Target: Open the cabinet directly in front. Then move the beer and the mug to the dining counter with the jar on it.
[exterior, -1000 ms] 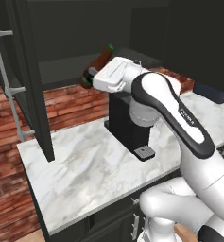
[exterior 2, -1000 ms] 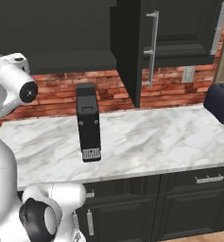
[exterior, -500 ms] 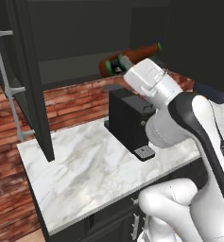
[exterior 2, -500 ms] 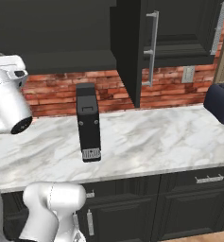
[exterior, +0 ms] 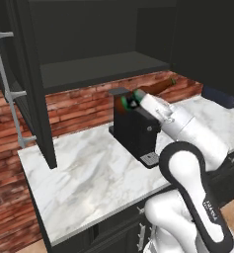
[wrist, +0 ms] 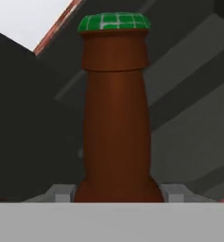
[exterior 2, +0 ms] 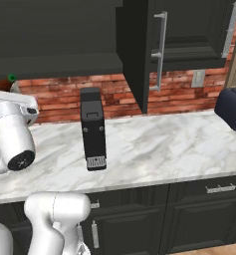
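Quick count of what's here: one brown glass beer bottle with a green cap (wrist: 114, 108), one two-finger gripper (wrist: 117, 193), one black wall cabinet (exterior: 89, 69) with its doors swung open, one tall black boxy countertop appliance (exterior 2: 93, 127) and one dark blue toaster-looking thing (exterior 2: 231, 109) off at the far end of the white-grey marble worktop (exterior 2: 154, 144).

In the hand view the beer bottle sits right between the two fingertips (wrist: 61, 193); there's a pale grey pad on each side of its body and the long neck runs straight away from the hand, cap at the far end. So the gripper is clamped on the bottle, jaws touching it left and right.

From the left base view the bottle is up in the air, lying roughly sideways, neck and green cap sticking out past the white wrist toward the brick wall (exterior: 79, 106). It's below the cabinet's dark inner shelf (exterior: 96, 69) and in front of the upper part of the black appliance, not resting on anything. In the right base view you can just catch the green cap peeking over the white arm at the left edge, in front of the bricks.

Two long brushed-silver bar handles (exterior 2: 160, 50) show on the doors in the right base view.
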{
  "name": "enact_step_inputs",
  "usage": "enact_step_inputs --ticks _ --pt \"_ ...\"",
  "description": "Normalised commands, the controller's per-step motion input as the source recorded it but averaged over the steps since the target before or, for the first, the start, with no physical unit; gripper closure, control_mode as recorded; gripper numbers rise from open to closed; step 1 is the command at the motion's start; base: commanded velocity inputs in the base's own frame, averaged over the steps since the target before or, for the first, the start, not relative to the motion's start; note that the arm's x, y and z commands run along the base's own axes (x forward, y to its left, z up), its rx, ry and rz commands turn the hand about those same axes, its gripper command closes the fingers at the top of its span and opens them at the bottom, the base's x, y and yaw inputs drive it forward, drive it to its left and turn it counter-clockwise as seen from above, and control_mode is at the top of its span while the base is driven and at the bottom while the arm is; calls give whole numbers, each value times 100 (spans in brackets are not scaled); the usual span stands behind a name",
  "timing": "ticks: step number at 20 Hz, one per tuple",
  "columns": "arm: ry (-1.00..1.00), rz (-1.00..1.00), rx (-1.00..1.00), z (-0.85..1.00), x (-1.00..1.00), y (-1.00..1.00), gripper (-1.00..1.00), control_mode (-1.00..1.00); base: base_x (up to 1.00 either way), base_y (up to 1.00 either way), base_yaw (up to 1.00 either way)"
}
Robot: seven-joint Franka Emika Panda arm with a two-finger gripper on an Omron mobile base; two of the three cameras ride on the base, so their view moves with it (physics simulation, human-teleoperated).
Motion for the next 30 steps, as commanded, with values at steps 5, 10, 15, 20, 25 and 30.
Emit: enact_step_inputs --ticks 5,10,15,20,25,30 --pt "41 2 -8 -4 -19 -5 100 -100 0 0 0" --pt "0 5 -9 -26 -10 0 100 -100 0 0 0" --pt "-2 26 -26 -73 -41 -4 100 -100 0 0 0" --pt "0 34 -6 -20 -47 -28 100 -100 0 0 0" --pt "0 2 0 0 -9 -1 100 -100 0 0 0" --pt "-7 4 -3 -1 -11 0 100 -100 0 0 0"
